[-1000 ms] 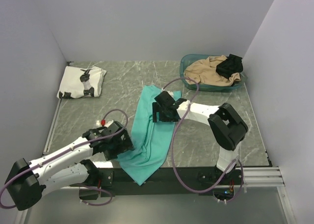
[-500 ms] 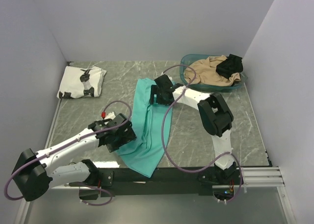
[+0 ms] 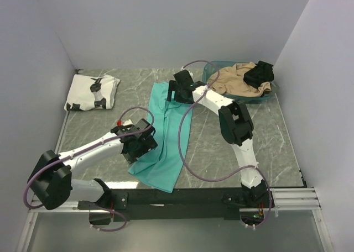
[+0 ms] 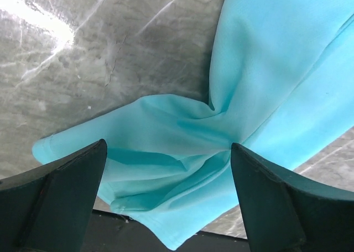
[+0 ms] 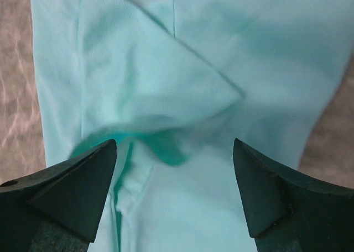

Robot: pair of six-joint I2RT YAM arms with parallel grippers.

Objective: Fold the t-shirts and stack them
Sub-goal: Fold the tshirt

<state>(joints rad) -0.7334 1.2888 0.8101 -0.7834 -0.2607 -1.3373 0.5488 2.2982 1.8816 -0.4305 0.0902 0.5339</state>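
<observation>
The teal t-shirt (image 3: 168,125) lies as a long, narrow, rumpled strip from the table's back middle to its front edge. My left gripper (image 3: 138,144) is open over the shirt's near left part, and bunched folds show between its jaws in the left wrist view (image 4: 168,147). My right gripper (image 3: 178,92) is open over the shirt's far end, where a folded flap and the collar show in the right wrist view (image 5: 174,143). The white t-shirt with black figures (image 3: 92,92) lies folded at the back left.
A teal basket (image 3: 211,69) at the back right holds a tan garment (image 3: 235,78) and a small black garment (image 3: 260,72). The shirt's near corner reaches the table's black front edge (image 4: 83,230). Grey walls enclose the table on three sides.
Both grippers have moved toward the back of the table. The teal shirt has slid back with them and lies longer and straighter, with less hanging over the front edge.
</observation>
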